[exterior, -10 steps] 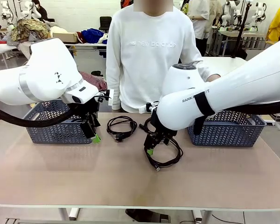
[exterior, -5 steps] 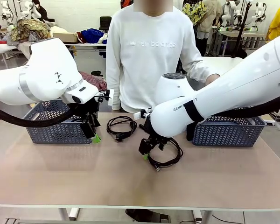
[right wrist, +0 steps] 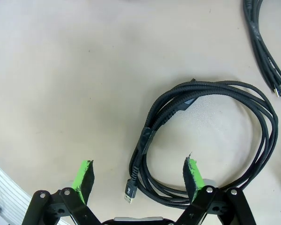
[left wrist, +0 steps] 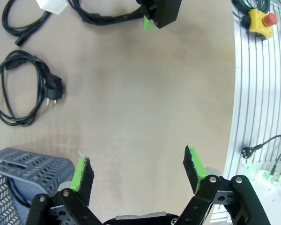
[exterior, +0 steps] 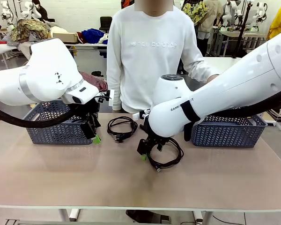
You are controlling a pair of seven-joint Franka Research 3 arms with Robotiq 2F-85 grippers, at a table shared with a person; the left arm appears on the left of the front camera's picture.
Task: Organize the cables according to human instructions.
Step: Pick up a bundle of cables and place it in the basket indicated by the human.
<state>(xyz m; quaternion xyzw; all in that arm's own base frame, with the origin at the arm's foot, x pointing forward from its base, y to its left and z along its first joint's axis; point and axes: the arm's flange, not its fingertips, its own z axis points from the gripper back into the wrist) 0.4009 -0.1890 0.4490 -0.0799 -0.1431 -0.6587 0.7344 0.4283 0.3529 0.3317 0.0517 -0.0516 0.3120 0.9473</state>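
Note:
Two coiled black cables lie on the tan table in front of the person. One cable [exterior: 121, 136] with a two-pin plug sits mid-table, also seen in the left wrist view [left wrist: 53, 86]. The other, a braided cable [exterior: 171, 164] [right wrist: 147, 136], lies to its right. My right gripper [exterior: 144, 153] [right wrist: 138, 174] hangs open just above this braided coil's left side, its fingers straddling the bundled part. My left gripper [exterior: 96, 135] [left wrist: 138, 166] is open and holds nothing, beside the left basket and left of the plugged cable. Part of a third cable [right wrist: 267, 47] shows at the right wrist view's edge.
A grey-blue basket [exterior: 56, 131] stands at the back left and another [exterior: 229, 136] at the back right. The person stands at the far edge with a hand [exterior: 213, 77] near the right basket. A yellow stop button [left wrist: 260, 23] sits off the table's edge.
My right arm has swung left and lowered its gripper over the braided cable's left side. The left arm and both cables have stayed put.

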